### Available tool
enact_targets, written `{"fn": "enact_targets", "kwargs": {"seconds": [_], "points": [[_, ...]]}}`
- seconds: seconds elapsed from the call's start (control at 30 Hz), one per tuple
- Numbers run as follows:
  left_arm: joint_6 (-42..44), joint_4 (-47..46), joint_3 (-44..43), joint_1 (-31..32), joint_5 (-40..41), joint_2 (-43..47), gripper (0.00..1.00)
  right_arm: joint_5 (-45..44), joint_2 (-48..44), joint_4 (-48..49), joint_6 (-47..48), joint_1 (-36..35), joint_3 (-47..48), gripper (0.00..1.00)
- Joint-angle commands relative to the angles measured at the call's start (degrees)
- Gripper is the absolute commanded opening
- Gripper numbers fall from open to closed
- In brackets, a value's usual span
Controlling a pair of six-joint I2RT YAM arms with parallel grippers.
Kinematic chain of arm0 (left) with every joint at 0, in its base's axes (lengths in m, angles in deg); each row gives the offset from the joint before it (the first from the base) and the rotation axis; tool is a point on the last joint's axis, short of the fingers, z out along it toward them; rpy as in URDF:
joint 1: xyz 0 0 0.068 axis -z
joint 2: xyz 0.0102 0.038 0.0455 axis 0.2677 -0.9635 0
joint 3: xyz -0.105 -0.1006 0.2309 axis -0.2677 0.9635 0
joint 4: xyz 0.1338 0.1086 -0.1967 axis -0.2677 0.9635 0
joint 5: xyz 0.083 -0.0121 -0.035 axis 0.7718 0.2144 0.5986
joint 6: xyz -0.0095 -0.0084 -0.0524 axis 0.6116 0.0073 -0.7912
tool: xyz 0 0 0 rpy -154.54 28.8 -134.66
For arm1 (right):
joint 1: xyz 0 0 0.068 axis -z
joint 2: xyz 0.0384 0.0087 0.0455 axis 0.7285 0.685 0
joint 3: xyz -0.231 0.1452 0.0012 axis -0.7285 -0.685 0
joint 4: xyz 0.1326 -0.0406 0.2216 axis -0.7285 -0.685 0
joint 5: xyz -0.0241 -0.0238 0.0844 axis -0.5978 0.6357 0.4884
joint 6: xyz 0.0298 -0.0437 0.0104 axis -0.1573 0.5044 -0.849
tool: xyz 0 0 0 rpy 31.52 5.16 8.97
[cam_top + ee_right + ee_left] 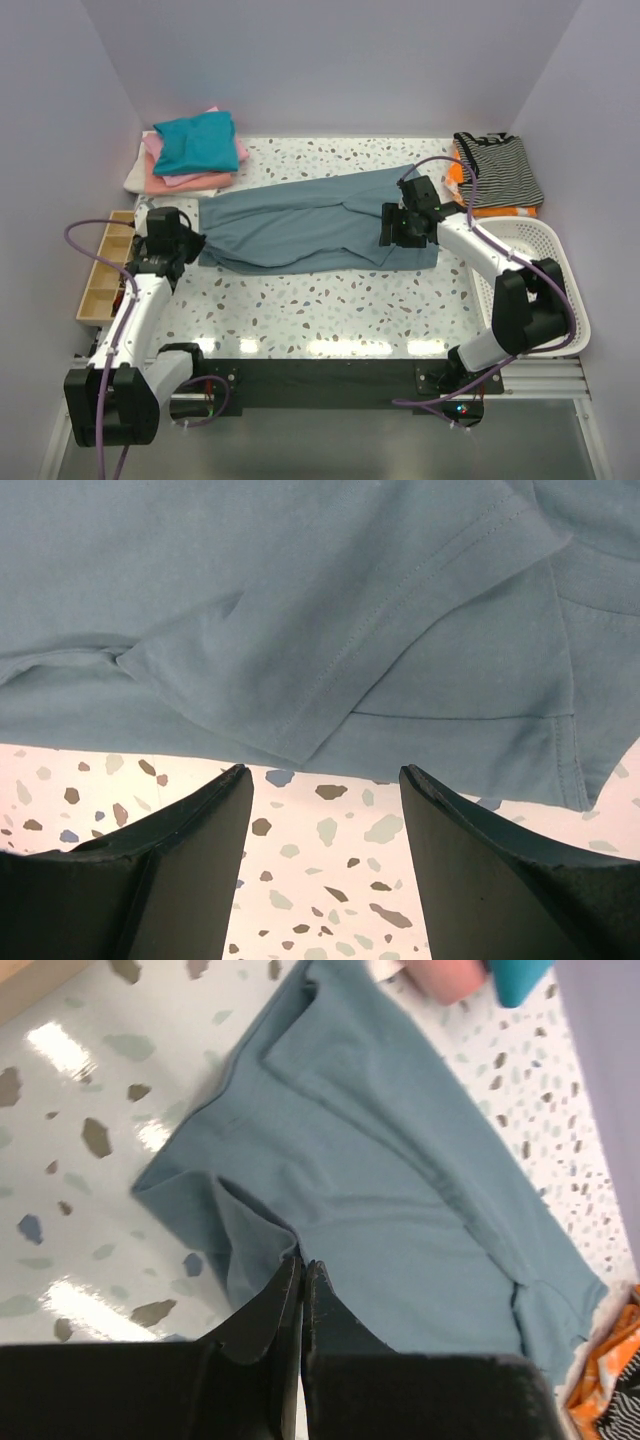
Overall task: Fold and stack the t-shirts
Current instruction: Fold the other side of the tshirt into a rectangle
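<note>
Just beyond t-shirt point(300, 600) hem, speckled table point(330, 880)

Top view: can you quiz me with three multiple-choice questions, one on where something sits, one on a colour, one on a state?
1. The folded stack sits at the: A. far left corner; B. near right corner; C. dead centre.
2. Its top shirt is: A. pink; B. white; C. teal.
3. The right gripper is: A. shut on cloth; B. open; C. out of sight.
Answers: 1 A, it lies far back on the left. 2 C, teal lies uppermost. 3 B, its fingers stand apart at the blue shirt's near edge.
</note>
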Motion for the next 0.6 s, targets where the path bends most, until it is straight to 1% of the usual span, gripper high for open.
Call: {"fn": "enact_targets", "kwargs": {"seconds": [0.0, 0.1, 0.23, 0.43, 0.57], "points": [[0.3, -2.0, -5.3, 0.1, -2.2, 0.2, 0.00, -1.7, -2.1, -0.7, 1.1, 0.1, 0.0, 0.65], [0.7, 1.7, -4.7, 0.2, -2.3, 3.7, 0.00, -1.5, -2.1, -0.5, 1.1, 0.1, -0.3, 0.65], [1.0, 7.5, -3.4, 0.1, -3.7, 10.4, 0.00, -1.1, -1.8, -0.1, 1.1, 0.1, -0.6, 0.65], [1.6, 18.3, -2.1, 0.1, -5.2, 16.4, 0.00, -0.9, -1.6, 0.6, 1.0, 0.0, -1.2, 0.65], [2.0, 21.4, -0.3, 0.2, -5.4, 19.5, 0.00, -1.0, -1.5, 0.8, 1.1, 0.1, -1.8, 0.65]]}}
